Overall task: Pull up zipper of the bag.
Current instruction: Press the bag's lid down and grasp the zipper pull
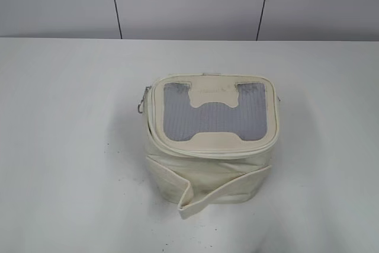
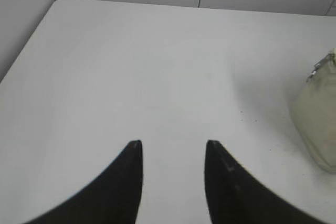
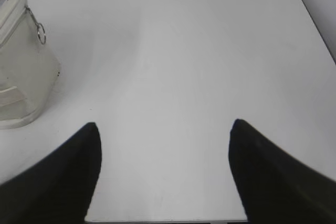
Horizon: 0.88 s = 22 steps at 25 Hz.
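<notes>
The cream-white bag (image 1: 210,164) stands mid-table with its H-shaped grey mesh lid panel facing up. The zipper (image 1: 155,130) runs round the lid rim; a silver pull (image 1: 143,102) hangs at the lid's left corner. A loose strap (image 1: 204,197) droops across its front. In the left wrist view the bag (image 2: 317,124) is at the right edge with a metal pull (image 2: 316,70); my left gripper (image 2: 173,142) is open over bare table, apart from it. In the right wrist view the bag (image 3: 21,72) is at the left with a ring pull (image 3: 40,34); my right gripper (image 3: 164,124) is open and empty.
The white table (image 1: 65,146) runs to a grey panelled wall (image 1: 189,1) at the back. Its left edge shows in the left wrist view (image 2: 26,45) and its right edge in the right wrist view (image 3: 310,14). Neither arm shows in the exterior view.
</notes>
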Each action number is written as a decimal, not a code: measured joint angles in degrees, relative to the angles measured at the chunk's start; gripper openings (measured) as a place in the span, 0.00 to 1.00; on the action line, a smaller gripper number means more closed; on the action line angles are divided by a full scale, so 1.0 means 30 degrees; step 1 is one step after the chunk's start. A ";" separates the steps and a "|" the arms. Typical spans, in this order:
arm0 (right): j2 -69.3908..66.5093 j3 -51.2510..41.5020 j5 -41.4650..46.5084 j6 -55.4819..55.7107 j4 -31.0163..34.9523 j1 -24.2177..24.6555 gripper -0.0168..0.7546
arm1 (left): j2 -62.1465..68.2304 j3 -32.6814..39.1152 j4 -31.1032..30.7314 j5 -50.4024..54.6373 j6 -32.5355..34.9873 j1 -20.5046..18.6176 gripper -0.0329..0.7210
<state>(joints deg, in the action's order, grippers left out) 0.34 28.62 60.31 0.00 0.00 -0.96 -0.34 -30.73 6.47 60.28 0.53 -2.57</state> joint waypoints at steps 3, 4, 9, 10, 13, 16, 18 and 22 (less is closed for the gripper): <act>-0.0392 0.0000 0.0000 0.0000 0.0267 0.0000 0.78 | 0.0000 0.0000 0.0829 -0.0127 0.0000 0.0253 0.45; -0.0731 0.0036 -0.0017 0.0000 0.0412 0.0000 0.78 | 0.0028 0.0000 0.1158 -0.0219 0.0000 0.0322 0.45; -0.2877 0.0437 -0.2886 -0.0169 0.2329 -0.0143 0.78 | 0.1423 -0.0180 0.2586 -0.1609 0.0000 0.0360 0.45; -0.3484 0.0484 -0.3584 -0.0387 0.2836 -0.0260 0.78 | 0.1923 -0.0235 0.2779 -0.2095 0.0023 0.0360 0.45; -0.5543 0.0524 -0.5026 -0.1254 0.3871 -0.0812 0.78 | 0.3728 -0.0332 0.4206 -0.3571 0.1447 0.0360 0.45; -0.7350 0.0944 -0.5840 -0.2116 0.4207 -0.2226 0.78 | 0.5890 -0.0333 0.5908 -0.4933 0.3394 0.0360 0.45; -0.8906 0.1431 -0.6171 -0.2791 0.4204 -0.3289 0.78 | 0.7366 -0.0333 0.6682 -0.5933 0.4624 0.0360 0.45; -1.2402 0.3028 -0.6448 -0.3686 0.4204 -0.5379 0.78 | 1.0477 -0.0444 0.8043 -0.7373 0.8111 0.0360 0.45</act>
<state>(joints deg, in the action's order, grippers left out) -36.87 37.70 40.96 -11.06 12.61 -17.09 31.09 -32.06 30.60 38.16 24.86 -1.49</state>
